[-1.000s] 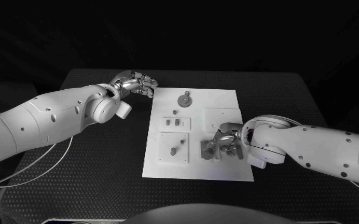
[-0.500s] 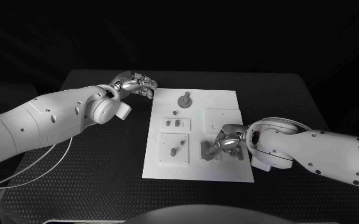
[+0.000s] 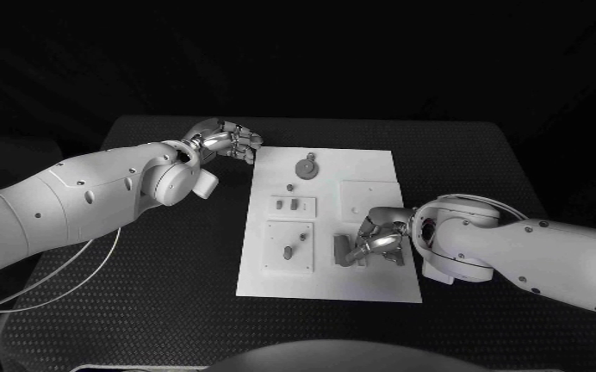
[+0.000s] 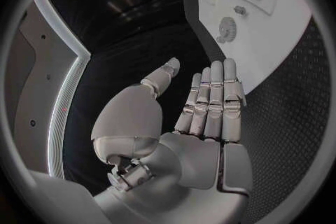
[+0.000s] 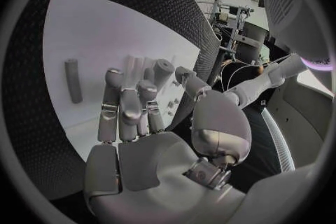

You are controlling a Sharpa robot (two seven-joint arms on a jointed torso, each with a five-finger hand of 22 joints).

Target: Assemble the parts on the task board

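White board (image 3: 373,176) lies in the middle of the black table (image 3: 149,286), with small grey parts on it: a round gear-like piece (image 3: 306,166) near its far end, small pegs set in the raised panels on its left half, and a short grey bar (image 3: 340,253) lying flat near its front. The right hand (image 3: 377,242) rests over the board's front right part, just beside the bar; whether its fingers grip anything I cannot tell. The left hand (image 3: 227,140) hovers off the board's far left corner, fingers straight and held together, holding nothing.
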